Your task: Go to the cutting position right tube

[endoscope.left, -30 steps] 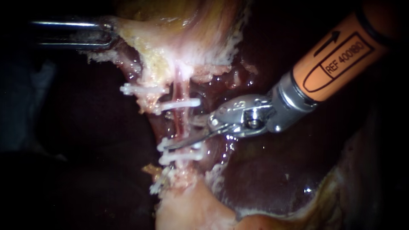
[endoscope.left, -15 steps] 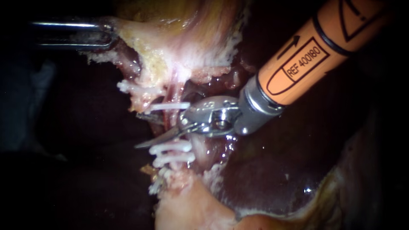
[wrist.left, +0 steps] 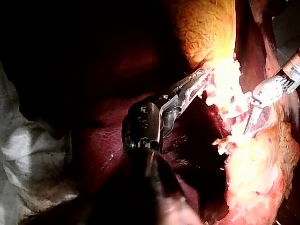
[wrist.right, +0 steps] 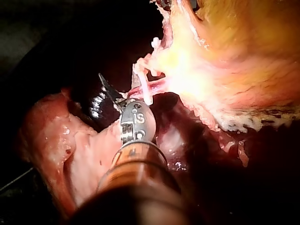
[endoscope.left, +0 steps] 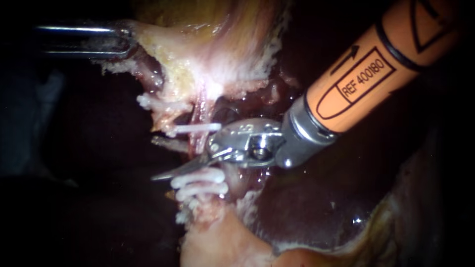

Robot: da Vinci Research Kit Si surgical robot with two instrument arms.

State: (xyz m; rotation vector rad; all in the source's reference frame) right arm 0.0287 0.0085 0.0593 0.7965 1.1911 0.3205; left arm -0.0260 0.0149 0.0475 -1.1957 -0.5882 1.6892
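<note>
Claw spread on the right instrument was shown plainly in the endoscope view, less so in the right wrist view. Pale gallbladder tissue was pinched by the left instrument claw. Thin and pink, the right tube was crossed by the blades between upper clip and two lower clips.

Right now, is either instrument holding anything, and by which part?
Left instrument grips the gallbladder by its pale edge; right instrument holds nothing.
</note>
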